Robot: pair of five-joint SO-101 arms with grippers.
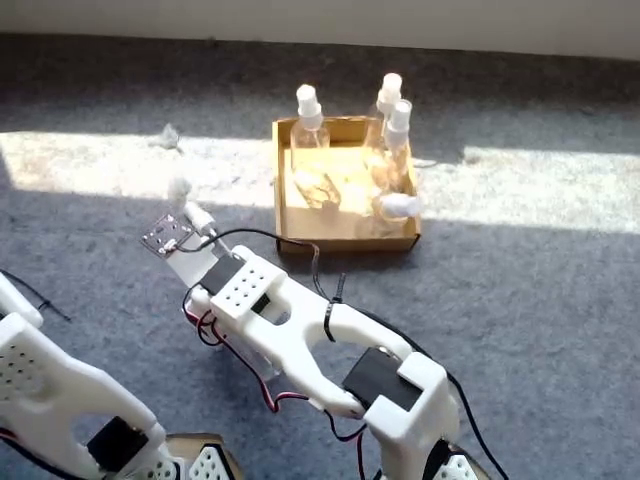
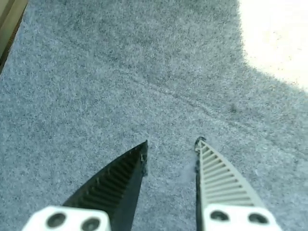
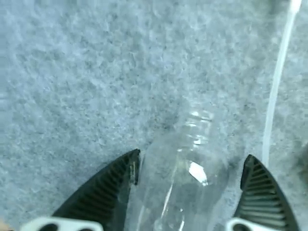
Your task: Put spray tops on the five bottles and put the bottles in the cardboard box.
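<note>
A clear bottle with no top lies on the grey carpet between the fingers of my right gripper, which is open around it. Beside it runs the thin white tube of a loose spray top, which lies just past the right arm's tip. The cardboard box stands at the middle back. In it are several topped bottles, three upright and one on its side. My left gripper hangs open over bare carpet.
The right arm stretches from the front right toward the left of the box. The left arm's white body sits at the front left. A small white scrap lies on the sunlit carpet behind. A brown edge shows in the left wrist view.
</note>
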